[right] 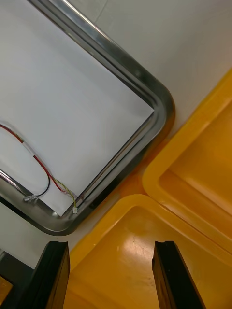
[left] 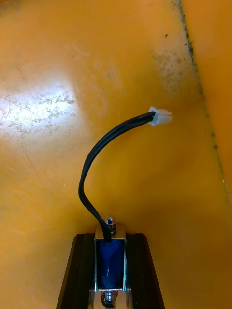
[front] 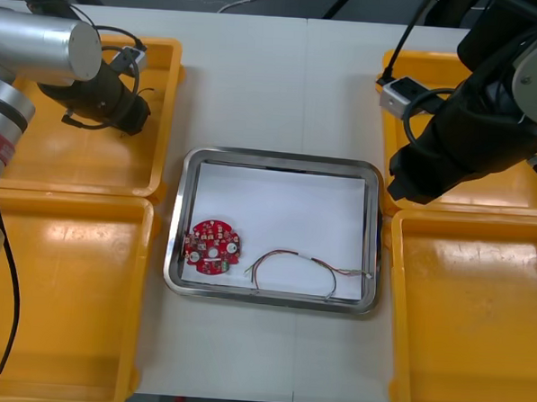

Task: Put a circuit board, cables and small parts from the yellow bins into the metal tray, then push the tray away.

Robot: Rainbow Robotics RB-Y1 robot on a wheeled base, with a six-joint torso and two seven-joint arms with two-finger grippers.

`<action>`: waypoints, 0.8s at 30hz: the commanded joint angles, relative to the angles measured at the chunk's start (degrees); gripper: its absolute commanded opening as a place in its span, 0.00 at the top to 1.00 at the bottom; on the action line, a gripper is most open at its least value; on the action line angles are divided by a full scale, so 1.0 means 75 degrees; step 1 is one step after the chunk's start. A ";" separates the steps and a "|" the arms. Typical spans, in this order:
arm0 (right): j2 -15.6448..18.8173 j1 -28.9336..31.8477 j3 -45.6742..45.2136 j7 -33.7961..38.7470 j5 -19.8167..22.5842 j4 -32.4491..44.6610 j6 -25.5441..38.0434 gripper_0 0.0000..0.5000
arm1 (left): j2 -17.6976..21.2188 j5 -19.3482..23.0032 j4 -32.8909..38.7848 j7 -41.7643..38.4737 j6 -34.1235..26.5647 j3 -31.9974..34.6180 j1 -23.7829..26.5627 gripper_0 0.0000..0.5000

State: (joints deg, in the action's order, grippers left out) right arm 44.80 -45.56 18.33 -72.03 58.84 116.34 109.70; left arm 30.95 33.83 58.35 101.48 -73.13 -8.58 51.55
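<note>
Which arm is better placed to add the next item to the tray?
Left. The left gripper holds a small metal part over the far left bin; the right gripper hangs open, empty, by the tray.

No text, label or number is readable anywhere, neither on the red circuit board [front: 214, 247] nor on the yellow bins [front: 67, 271].

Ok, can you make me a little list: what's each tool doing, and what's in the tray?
left tool: shut on a small metal part with a black cable, in the far left yellow bin
right tool: open, holding nothing, above a right yellow bin
metal tray: holds a circuit board and a red and yellow cable
</note>
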 commanded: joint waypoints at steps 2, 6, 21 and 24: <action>0.0590 0.0414 -0.0791 0.0603 0.0100 0.0273 0.0040 0.00 | -0.0119 -0.0069 0.0048 0.0614 0.0013 0.0171 0.0346 1.00; 0.0812 0.0742 -0.1330 0.0627 0.0064 0.0273 0.0040 0.00 | -0.0049 -0.0140 0.0552 0.0684 -0.0936 0.0839 0.0357 1.00; 0.1070 0.2172 -0.3299 0.0533 -0.0463 0.0262 0.0040 0.00 | 0.0396 -0.0233 0.2873 0.0285 -0.4077 0.2269 0.0357 1.00; 0.1082 0.2172 -0.3311 0.0498 -0.0744 0.0145 0.0040 0.00 | 0.0479 -0.0245 0.3564 -0.0242 -0.4851 0.2386 0.0346 1.00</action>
State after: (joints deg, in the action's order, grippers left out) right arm 50.43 -29.45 -5.11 -68.72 54.73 116.59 109.77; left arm 31.67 32.60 79.65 101.48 -105.73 7.47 51.64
